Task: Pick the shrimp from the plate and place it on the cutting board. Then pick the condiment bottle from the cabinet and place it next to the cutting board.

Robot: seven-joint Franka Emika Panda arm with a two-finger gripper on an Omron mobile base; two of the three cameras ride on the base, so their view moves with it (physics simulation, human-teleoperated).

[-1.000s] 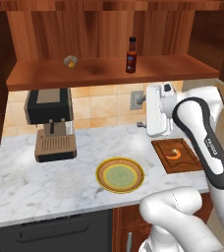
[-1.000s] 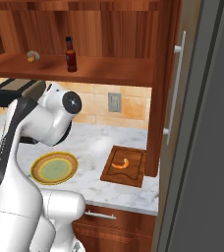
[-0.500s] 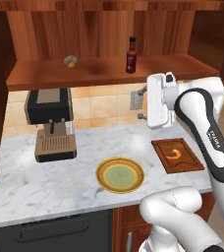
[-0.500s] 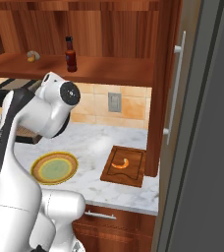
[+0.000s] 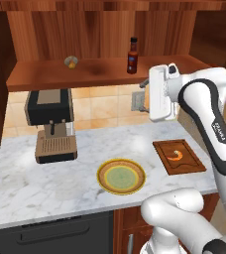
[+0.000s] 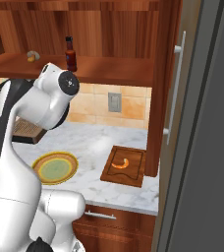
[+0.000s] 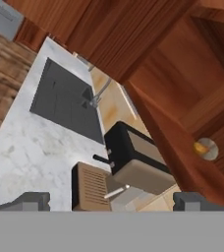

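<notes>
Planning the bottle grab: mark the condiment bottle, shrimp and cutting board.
condiment bottle point(image 5: 132, 57): left base view, its red label.
shrimp point(image 5: 176, 155): left base view, its curled body.
cutting board point(image 6: 136, 173): right base view, bare wood.

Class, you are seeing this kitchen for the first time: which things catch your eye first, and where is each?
The white arm's gripper hangs open, raised over the counter just below the cabinet shelf. The orange shrimp lies on the cutting board at the counter's right, while the plate sits bare nearby. The condiment bottle stands on the shelf.
</notes>
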